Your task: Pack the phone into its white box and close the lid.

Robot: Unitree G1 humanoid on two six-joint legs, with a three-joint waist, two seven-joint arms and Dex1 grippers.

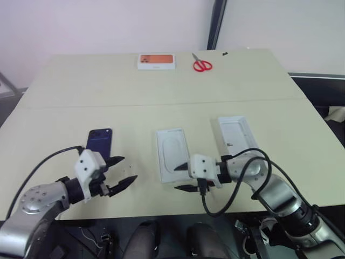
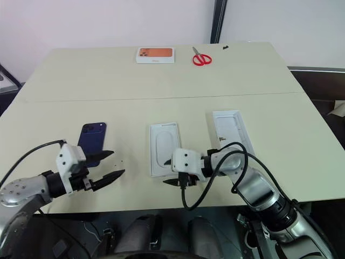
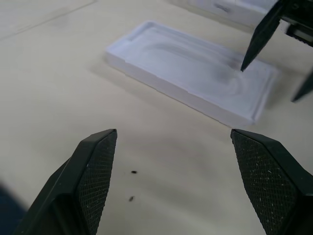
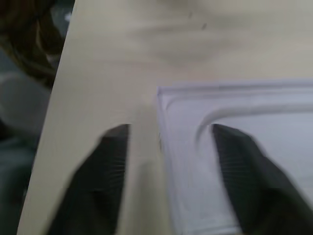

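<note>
The dark navy phone (image 1: 101,141) lies flat at the table's front left. My left gripper (image 1: 123,171) hovers open just in front of and to the right of it, holding nothing. A white insert tray (image 1: 172,155) with an oval recess lies at the centre. My right gripper (image 1: 182,178) is open at the tray's near end, and the right wrist view has the tray's corner (image 4: 168,103) between its fingers (image 4: 107,161). The lid (image 1: 235,135) lies inside-up to the right, plain white with a small dark mark. The white box is at the far edge.
A white box with an orange picture (image 1: 156,61) and red scissors (image 1: 202,65) lie at the far edge of the table. A seam (image 1: 161,103) crosses the tabletop. The table's front edge (image 1: 151,211) runs just below both grippers.
</note>
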